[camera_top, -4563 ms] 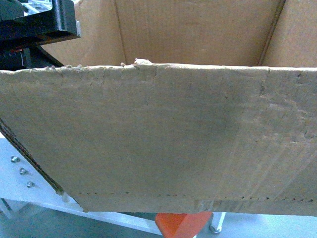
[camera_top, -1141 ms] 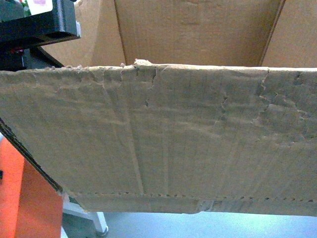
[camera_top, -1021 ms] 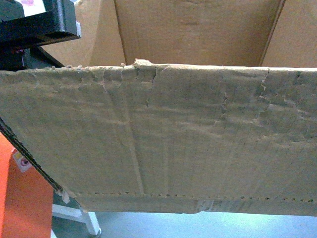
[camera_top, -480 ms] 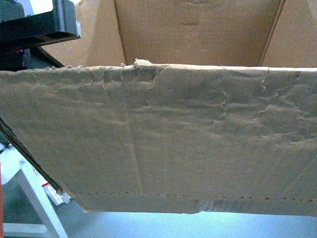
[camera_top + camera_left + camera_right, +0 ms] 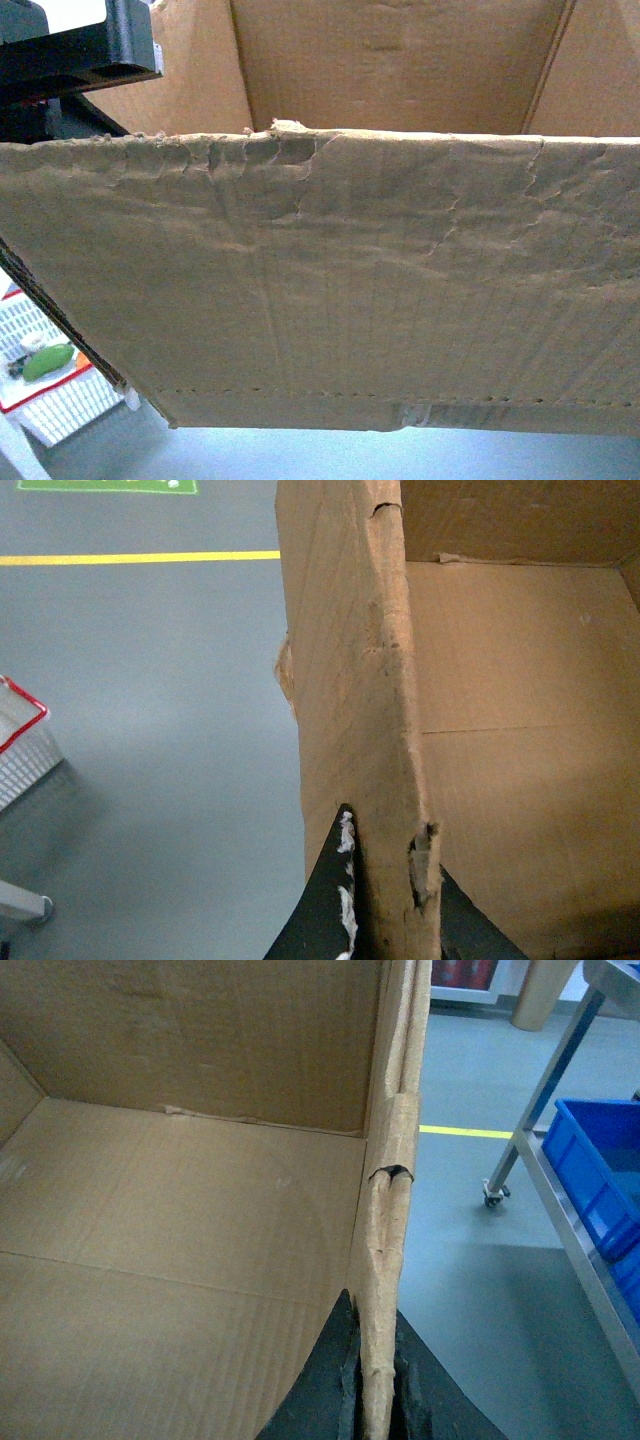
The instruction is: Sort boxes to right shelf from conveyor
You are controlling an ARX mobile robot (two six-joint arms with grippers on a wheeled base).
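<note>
Carrying a large brown corrugated carton (image 5: 330,290) clear of the grey floor (image 5: 150,680), the orange object seen below it earlier now gone: probably travelling toward the steel shelf (image 5: 560,1190). Left gripper (image 5: 385,910) and right gripper (image 5: 375,1390) each pinching a ragged, creased side wall.

Your head view is almost wholly blocked by the near wall of the carton (image 5: 340,290); its right side and lower right corner run off the frame. Both grippers are hidden from that view. In the wrist views you see only the fingertips of the left gripper (image 5: 385,905) and right gripper (image 5: 372,1385), cut off at the bottom edge. The steel rack (image 5: 590,1160) is cropped at right, and the blue bin (image 5: 600,1175) shows only partly.
</note>
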